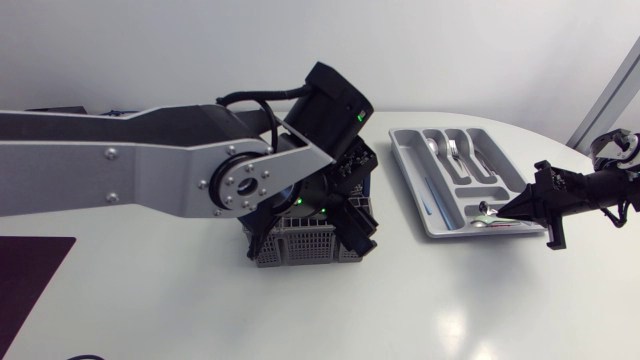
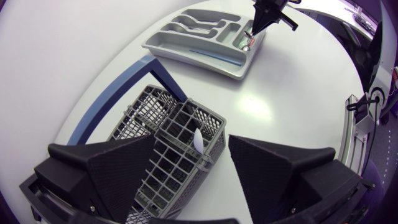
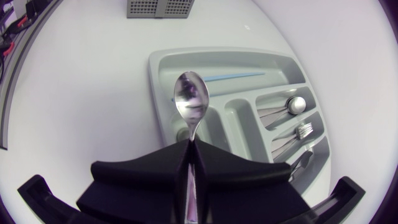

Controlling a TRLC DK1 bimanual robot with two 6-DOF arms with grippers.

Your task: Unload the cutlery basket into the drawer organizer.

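While our right gripper (image 3: 189, 148) pinches a spoon (image 3: 190, 102) over the organizer (image 3: 224, 57),
our left gripper (image 2: 191, 140) gapes above the basket (image 2: 155, 106) on the bench (image 1: 500, 300).

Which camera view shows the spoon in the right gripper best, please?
The right wrist view: the spoon shows large, bowl and handle, ahead of the right gripper, shut on it, over the drawer organizer. The head view shows only a glint at that gripper's tip; the left wrist view, a tiny distant speck.

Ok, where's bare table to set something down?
Bare table lies between basket and tray, and in front of both. Crowded: left arm over the basket, right arm holding a spoon over the tray's near end.
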